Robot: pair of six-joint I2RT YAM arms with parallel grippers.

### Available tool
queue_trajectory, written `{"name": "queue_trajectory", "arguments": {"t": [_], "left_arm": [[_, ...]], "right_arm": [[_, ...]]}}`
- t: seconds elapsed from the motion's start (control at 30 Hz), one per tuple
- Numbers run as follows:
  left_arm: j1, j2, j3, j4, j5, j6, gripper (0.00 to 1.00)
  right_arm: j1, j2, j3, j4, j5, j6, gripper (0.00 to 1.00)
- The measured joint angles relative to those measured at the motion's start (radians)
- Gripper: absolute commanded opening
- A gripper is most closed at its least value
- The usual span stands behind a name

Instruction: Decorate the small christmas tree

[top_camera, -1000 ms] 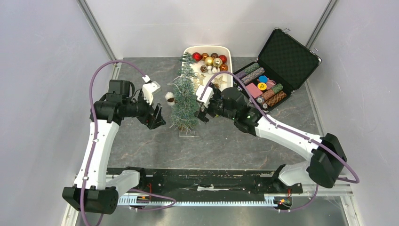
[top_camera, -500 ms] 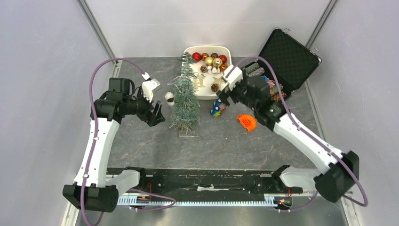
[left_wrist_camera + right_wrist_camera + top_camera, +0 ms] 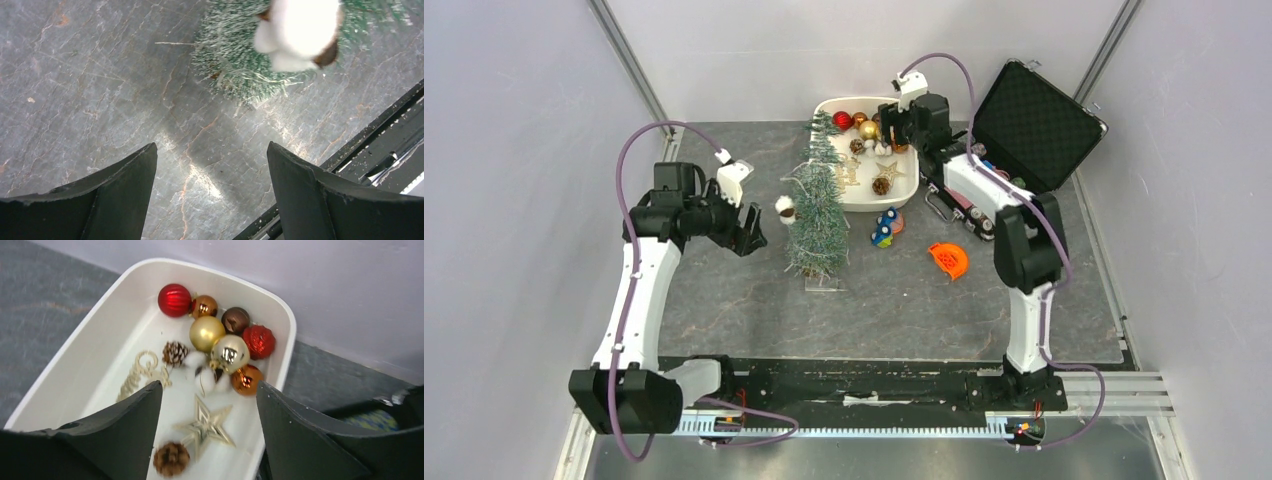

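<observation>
on the dark marbled surface (image 3: 724,310), the small christmas tree (image 3: 816,228) stands upright on its clear base, a little left of centre and between the two arms. a white cotton boll (image 3: 784,207) sits against its left side, partway up.

the left tool (image 3: 749,232) hovers just left of the tree, apart from it. in the left wrist view its fingers are spread wide with only bare surface between them, so the left tool (image 3: 212,150) holds nothing. the boll (image 3: 300,30) and the frosted branches (image 3: 235,70) lie beyond the fingertips.

to the right of the tree, a small blue figure (image 3: 884,232) and an orange object (image 3: 949,260) lie on the surface.

farther back, a white tray (image 3: 856,204) rests against the rear edge. the right tool (image 3: 892,128) hangs over its far end. the right wrist view shows the right tool (image 3: 209,385) with fingers parted and nothing gripped, above a red ball (image 3: 174,300), a gold ball (image 3: 206,332), a gold star (image 3: 207,426) and a pine cone (image 3: 171,459) in the tray (image 3: 290,335).

an open black case (image 3: 1034,125) sits at the far right.
</observation>
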Motion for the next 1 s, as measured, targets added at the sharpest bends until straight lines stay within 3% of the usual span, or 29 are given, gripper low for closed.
{"name": "queue_trajectory", "arguments": {"t": [0.13,0.33,0.77,1.0], "left_arm": [[0.04,0.027,-0.002,0.022,0.001,-0.008,0.87],[0.078,0.054,-0.005,0.043,0.008,-0.013,0.87],[0.101,0.074,-0.005,0.046,0.048,-0.013,0.87],[0.105,0.074,-0.005,0.046,0.067,-0.013,0.87]], "right_arm": [[-0.028,0.2,0.13,0.095,-0.013,0.128,0.6],[-0.058,0.348,0.15,0.176,-0.032,0.238,0.55],[-0.004,0.377,0.092,0.249,0.013,0.254,0.5],[-0.002,0.445,0.171,0.236,0.069,0.272,0.49]]}}
